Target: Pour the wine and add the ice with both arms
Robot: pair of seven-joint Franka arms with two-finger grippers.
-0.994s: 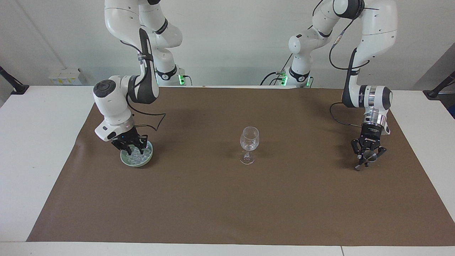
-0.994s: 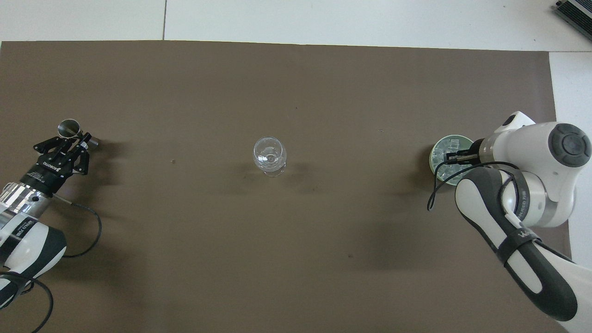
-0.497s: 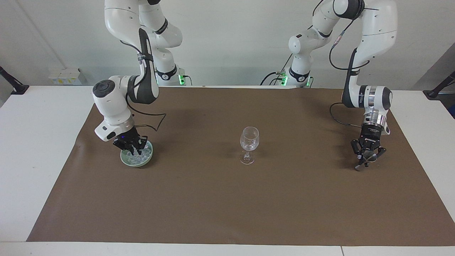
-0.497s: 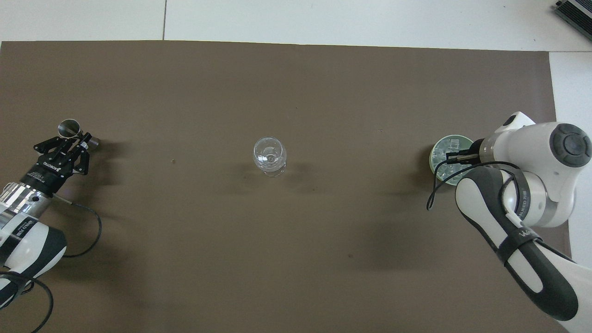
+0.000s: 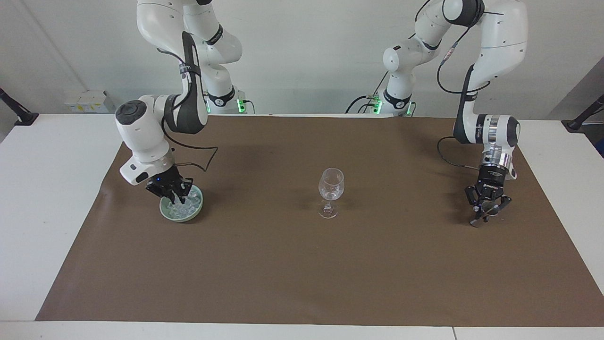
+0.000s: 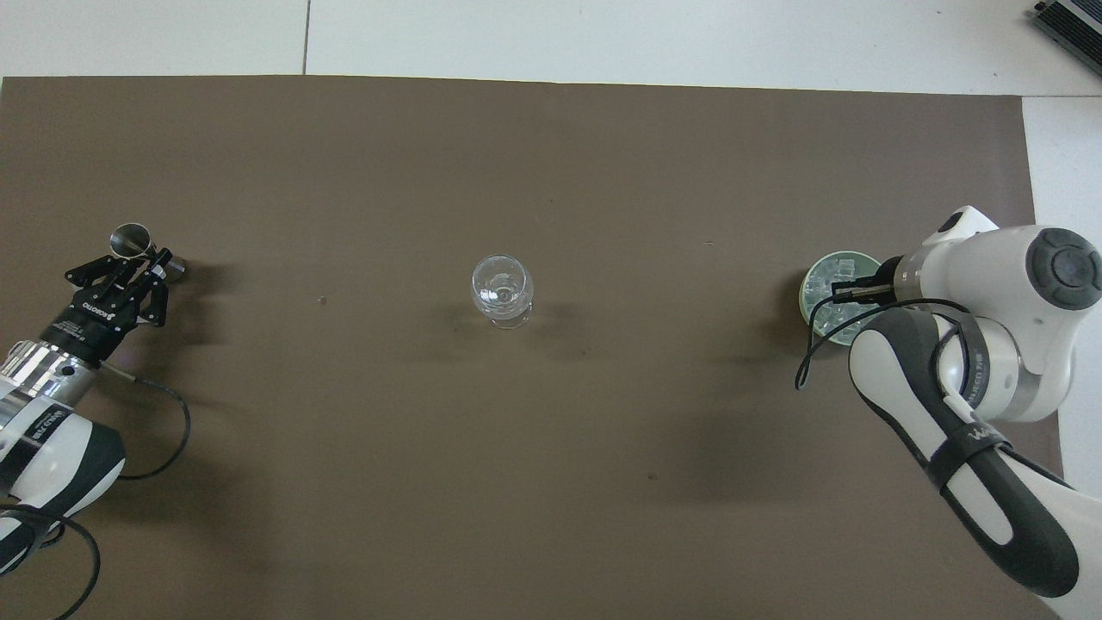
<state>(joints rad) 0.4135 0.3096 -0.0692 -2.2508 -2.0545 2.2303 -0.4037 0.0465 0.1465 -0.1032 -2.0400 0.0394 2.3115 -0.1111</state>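
A clear stemmed wine glass (image 5: 331, 189) (image 6: 501, 288) stands upright at the middle of the brown mat. Toward the right arm's end sits a pale green bowl (image 5: 189, 216) (image 6: 812, 293) holding the ice (image 5: 190, 206) (image 6: 829, 274). My right gripper (image 5: 175, 199) reaches down into that bowl, shut, its tips pinched together on the ice; from overhead the wrist hides it. At the left arm's end, my left gripper (image 5: 488, 212) (image 6: 140, 263) is shut on a small metal measuring cup (image 5: 491, 207) (image 6: 130, 238), held just above the mat.
The brown mat (image 5: 302, 274) covers most of the white table (image 5: 42, 198). A black cable (image 6: 155, 430) loops from the left wrist, another from the right wrist (image 5: 203, 160). Both arm bases stand at the robots' edge.
The right gripper closed its fingers in the ice and its wrist has risen a little. The left gripper with the metal cup has hardly moved.
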